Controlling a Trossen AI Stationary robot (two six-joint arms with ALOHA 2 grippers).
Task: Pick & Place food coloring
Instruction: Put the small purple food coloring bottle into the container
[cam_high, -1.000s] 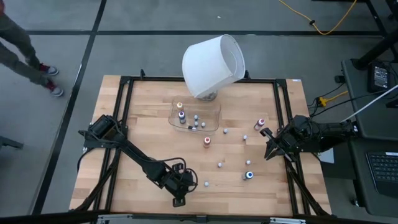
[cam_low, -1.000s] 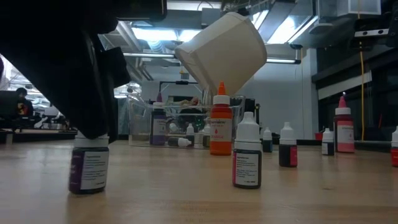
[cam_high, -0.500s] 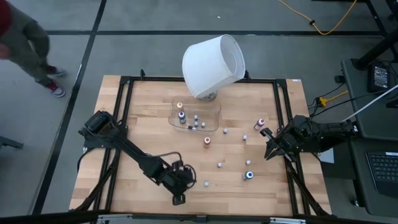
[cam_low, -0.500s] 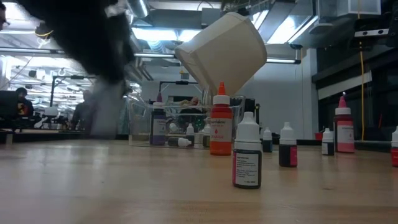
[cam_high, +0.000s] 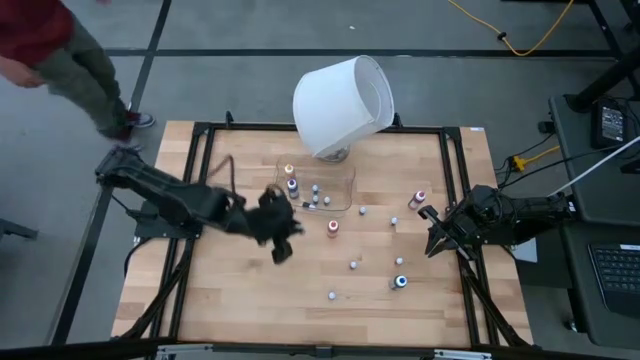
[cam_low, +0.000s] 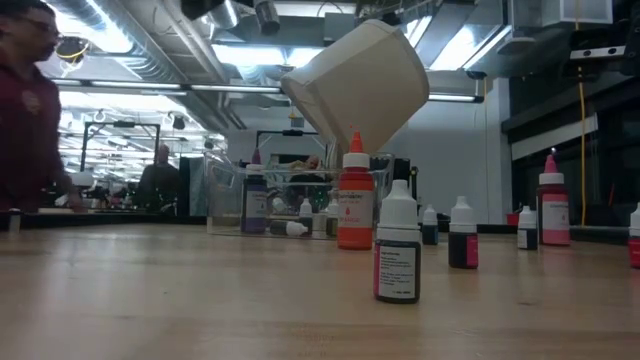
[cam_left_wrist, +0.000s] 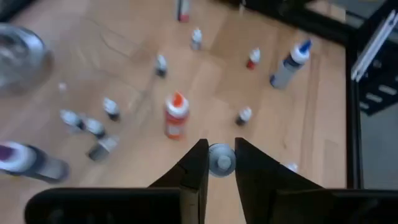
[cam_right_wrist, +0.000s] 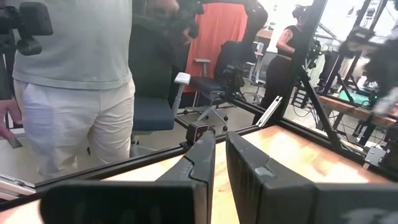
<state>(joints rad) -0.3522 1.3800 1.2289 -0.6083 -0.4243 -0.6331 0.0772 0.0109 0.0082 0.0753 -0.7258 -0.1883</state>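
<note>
Between tray (cam_high: 345, 187) and table edge (cam_high: 175, 215), left tool (cam_high: 281, 247).

food coloring (cam_high: 332, 227) — tiny bottles upright, scattered | one held aloft

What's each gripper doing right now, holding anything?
Left gripper: shut on a small bottle with a whitish cap, carried above the table.
Right gripper: slightly open, empty, waiting at the table's right edge.
</note>
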